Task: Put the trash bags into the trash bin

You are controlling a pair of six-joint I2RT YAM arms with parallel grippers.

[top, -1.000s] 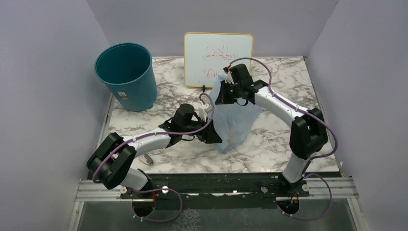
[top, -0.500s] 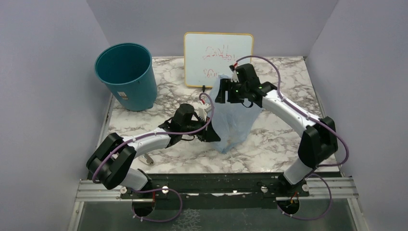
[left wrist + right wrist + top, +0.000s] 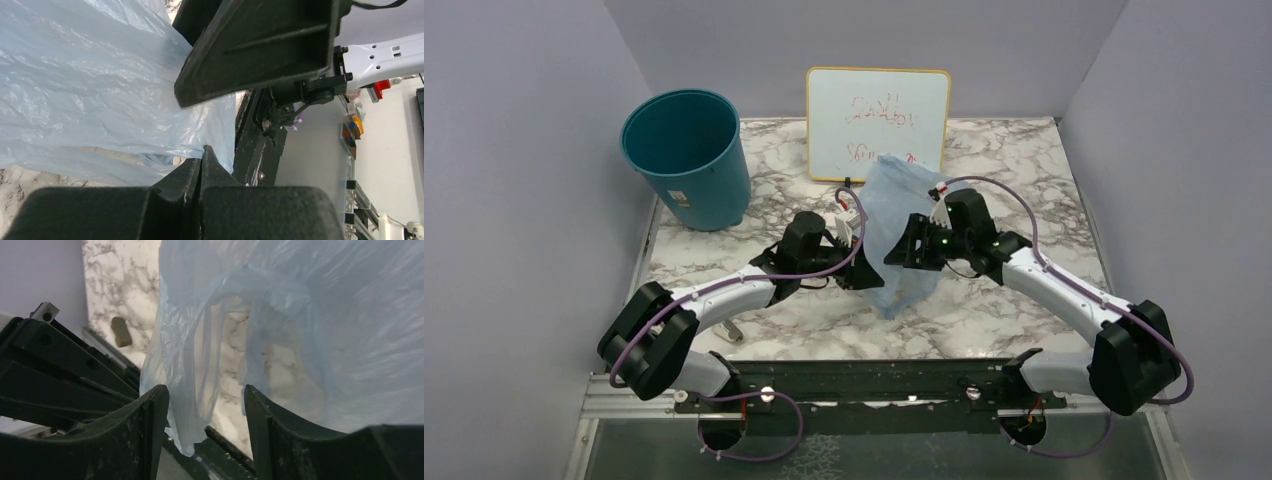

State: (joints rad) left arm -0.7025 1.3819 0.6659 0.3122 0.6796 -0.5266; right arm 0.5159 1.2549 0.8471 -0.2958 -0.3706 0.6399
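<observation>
Bag (image 3: 902, 230) stands crumpled at frame centre, below the whiteboard (image 3: 878, 122); bin (image 3: 688, 157) upper left, well apart. Left gripper (image 3: 861, 272) pinches the bag's left edge; right gripper (image 3: 902, 250) gapes at its right side, fingers (image 3: 150, 435) apart

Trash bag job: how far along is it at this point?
Done: nothing is binned; the trash bin stands apart at the table's far left. In hand: the left gripper is shut on the trash bag, which stands mid-table, while the right gripper is open, its fingers straddling a fold. Left: carrying the bag to the bin and dropping it in.
</observation>
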